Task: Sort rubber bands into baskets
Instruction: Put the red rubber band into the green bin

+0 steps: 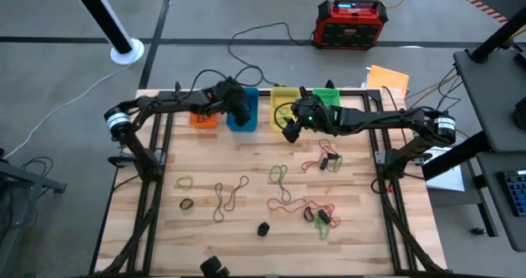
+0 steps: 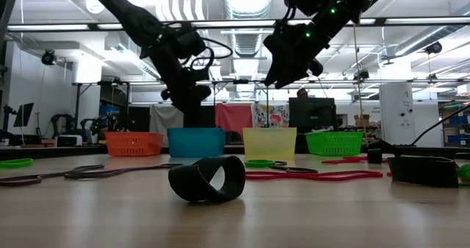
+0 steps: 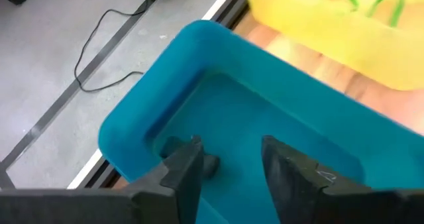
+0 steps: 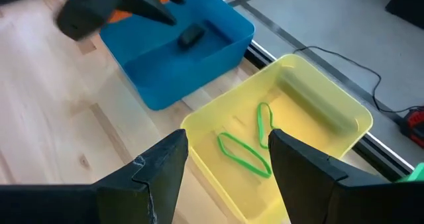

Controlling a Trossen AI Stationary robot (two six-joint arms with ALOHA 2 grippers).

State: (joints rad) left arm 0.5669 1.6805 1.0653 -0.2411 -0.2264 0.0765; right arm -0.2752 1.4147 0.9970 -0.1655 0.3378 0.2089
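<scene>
Wooden table (image 1: pixel 246 159) had bands (image 1: pixel 279 178) scattered mid-board, baskets (image 1: pixel 283 105) along the far edge. Left gripper (image 3: pixel 228 168) hung partly open in the blue bin (image 3: pixel 218 98) over a dark clump (image 4: pixel 193 36) (snag risk). Right gripper (image 4: pixel 228 161) gaped empty over yellow bin (image 4: pixel 291 118).

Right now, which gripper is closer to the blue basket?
Left. The left gripper hangs right over the blue basket; the right gripper is off beside it, above the yellow basket.
</scene>
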